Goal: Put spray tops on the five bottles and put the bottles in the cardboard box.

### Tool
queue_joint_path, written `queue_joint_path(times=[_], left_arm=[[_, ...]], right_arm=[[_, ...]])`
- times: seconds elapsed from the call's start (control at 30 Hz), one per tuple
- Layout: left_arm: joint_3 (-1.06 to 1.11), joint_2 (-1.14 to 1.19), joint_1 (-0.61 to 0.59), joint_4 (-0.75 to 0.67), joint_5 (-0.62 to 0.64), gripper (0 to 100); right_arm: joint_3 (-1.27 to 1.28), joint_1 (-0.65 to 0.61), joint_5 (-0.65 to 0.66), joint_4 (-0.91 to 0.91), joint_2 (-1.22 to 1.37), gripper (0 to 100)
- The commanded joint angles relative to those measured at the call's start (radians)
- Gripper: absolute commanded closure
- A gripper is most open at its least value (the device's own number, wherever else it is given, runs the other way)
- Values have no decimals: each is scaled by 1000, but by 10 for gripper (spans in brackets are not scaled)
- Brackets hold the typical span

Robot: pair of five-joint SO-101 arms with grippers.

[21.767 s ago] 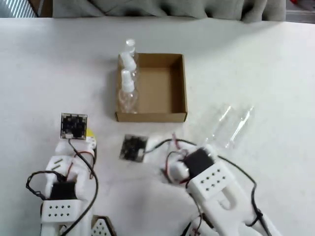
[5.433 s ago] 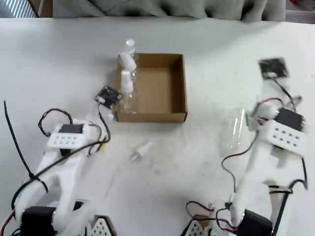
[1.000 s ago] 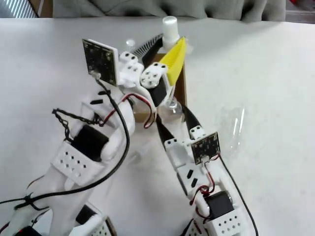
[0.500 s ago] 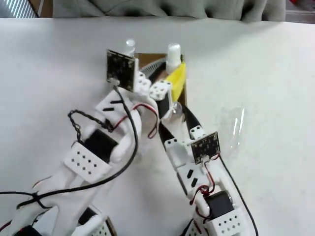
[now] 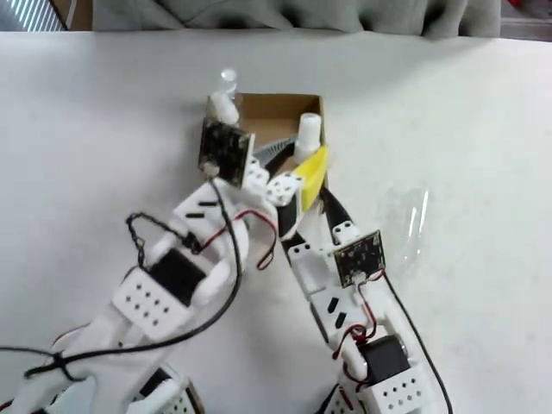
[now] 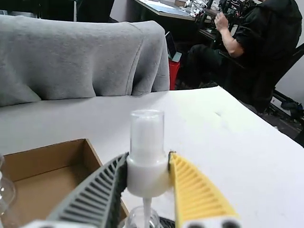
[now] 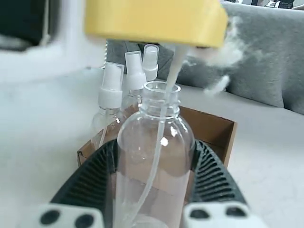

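- Presently on the capping step: holding a spray top (image 6: 147, 142) in the left claw (image 6: 147, 164), pinched tight at the collar between the grey and yellow fingers.
- Gripping a clear, open bottle (image 7: 156, 142) upright in the right claw (image 7: 154, 154), clamped round the body, close by the cardboard box (image 7: 216, 128).
- Feeding the dip tube (image 7: 167, 102) down through the bottle's neck, with the collar not yet seated, judging by the stretch of bare tube between top and neck.
- Next, most likely: lower the top straight down along the tube's line, keep the bottle steady and vertical, then press or twist until seated.
- Then let go with the left claw only and keep the right one clamped.
- After that, lift the capped bottle over the box wall and set it down on the free part of the floor.
- Looking at the box: counting three capped bottles (image 7: 113, 83) standing close together along one wall.
- Cannot tell for sure whether the farthest of them stands inside the box or just outside its corner.
- Also noting one more bare bottle (image 5: 412, 222) lying on the table (image 5: 466, 112) beside the right arm, well apart from the box and without a top.
- By this count, somewhat past halfway: three capped, a fourth in hand, a fifth untouched.
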Motion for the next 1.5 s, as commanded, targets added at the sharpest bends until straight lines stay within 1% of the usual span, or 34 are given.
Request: queue_joint_path(times=[0.0,0.23,0.4,0.6,0.67,0.77,0.83,0.9,1.07,1.13,1.37,1.47], left_arm=[[32,-94,24,-6,5,979],[75,-104,33,-5,2,979],[87,-101,31,2,-103,976],[87,-104,28,3,-118,969],[89,-104,28,5,-114,917],[104,-105,31,34,-114,794],[104,-105,28,51,-114,733],[103,-105,25,72,-114,712],[95,-107,16,81,-118,721],[97,-142,16,84,-120,721],[106,-412,13,273,-121,721],[132,-507,-21,347,-121,721]], right_arm=[[9,12,9,1,-24,982],[9,15,9,1,-24,982],[9,15,9,1,-24,982],[9,15,9,1,-24,982],[9,16,9,1,-24,982],[9,16,9,1,-24,982],[9,16,9,5,-22,982],[9,25,9,12,-22,982],[9,59,9,13,-22,982],[9,59,9,15,-22,982],[9,64,9,15,-22,982],[9,79,8,15,-22,982]])
